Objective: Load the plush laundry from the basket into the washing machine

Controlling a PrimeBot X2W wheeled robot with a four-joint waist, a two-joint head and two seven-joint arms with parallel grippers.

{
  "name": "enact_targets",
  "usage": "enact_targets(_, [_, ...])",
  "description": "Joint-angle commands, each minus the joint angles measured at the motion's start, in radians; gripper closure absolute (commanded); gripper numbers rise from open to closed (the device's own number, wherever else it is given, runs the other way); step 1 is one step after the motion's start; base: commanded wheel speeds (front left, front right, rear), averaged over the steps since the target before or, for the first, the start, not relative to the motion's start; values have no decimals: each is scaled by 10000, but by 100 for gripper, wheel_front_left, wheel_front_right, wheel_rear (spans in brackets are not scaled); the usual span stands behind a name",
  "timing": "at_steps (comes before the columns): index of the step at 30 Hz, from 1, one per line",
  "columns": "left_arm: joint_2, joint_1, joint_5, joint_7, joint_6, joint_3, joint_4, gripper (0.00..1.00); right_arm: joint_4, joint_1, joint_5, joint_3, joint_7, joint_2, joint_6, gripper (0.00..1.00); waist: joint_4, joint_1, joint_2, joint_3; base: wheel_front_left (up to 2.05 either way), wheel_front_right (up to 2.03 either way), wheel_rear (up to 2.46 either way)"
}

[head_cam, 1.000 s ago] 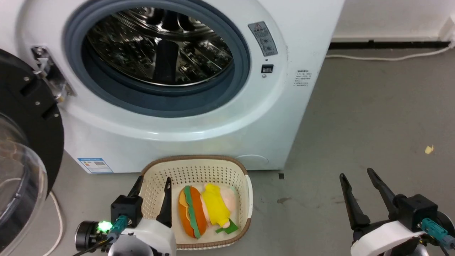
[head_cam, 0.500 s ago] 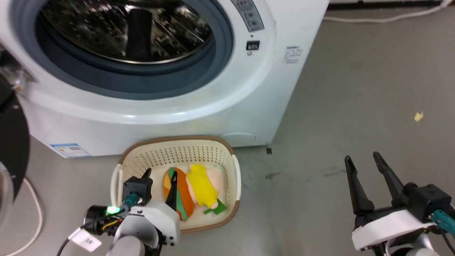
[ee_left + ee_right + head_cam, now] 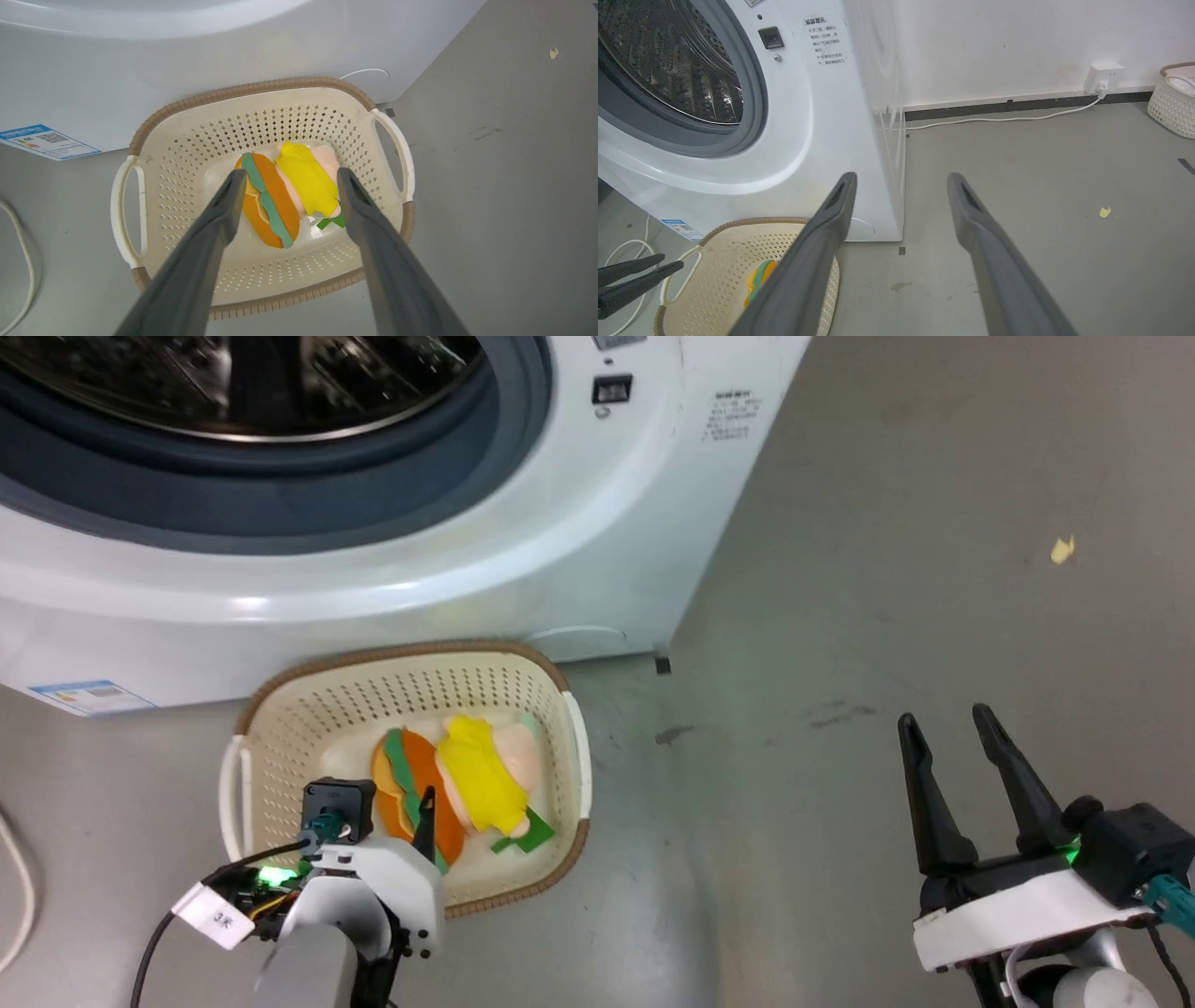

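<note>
Looking along your left gripper (image 3: 289,175), you have its two fingers spread wide and empty, poised above the basket (image 3: 243,88) with nothing pinched between them; the orange burger plush (image 3: 271,205) and the yellow-and-pink plush (image 3: 308,179) lie side by side, touching, on the basket's floor, somewhat toward its right-handle edge and its near rim; both are down in the tub, and neither is in the washing machine (image 3: 373,579) yet; in the left wrist view the pair sits straight ahead of the fingertips and below them, one tip over the burger's outer edge and the other just beyond the yellow plush's outer edge; the long axes of both toys run roughly along the fingers' own direction, a little slanted, so the closing line crosses their short width, which I judge to be the favourable way to take them; with both inside the gap, expect a straight descent to gather the two together unless you shift toward one; your right gripper (image 3: 943,717), likewise spread and empty, hangs over bare floor (image 3: 840,616) well apart from the basket's right edge, so the left arm is plainly the nearer; the drum mouth stands above the basket's far rim.
</note>
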Motion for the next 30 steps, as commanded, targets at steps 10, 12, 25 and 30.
enact_targets(10, [489, -1140, -290, 68, 96, -241, 1506, 0, -197, -370, 607, 237, -299, -4, 3, 0, -571, -1, -1, 1054, 0, 0, 0])
enact_targets(12, [562, -1327, -379, 218, 13, -268, 1755, 0, -222, -415, 697, 262, -340, -4, 3, 0, -646, -1, -1, 1232, 0, 0, 0])
enact_targets(25, [1223, -2668, -759, 1177, 82, -554, 3223, 0, -360, -677, 1354, 527, -609, -4, 4, 0, -1205, -1, -1, 2434, 0, 0, 0])
enact_targets(30, [1496, -3229, -1066, 1268, 207, -490, 3707, 0, -416, -767, 1657, 652, -714, -5, 4, 0, -1424, -1, -1, 2953, 0, 0, 0])
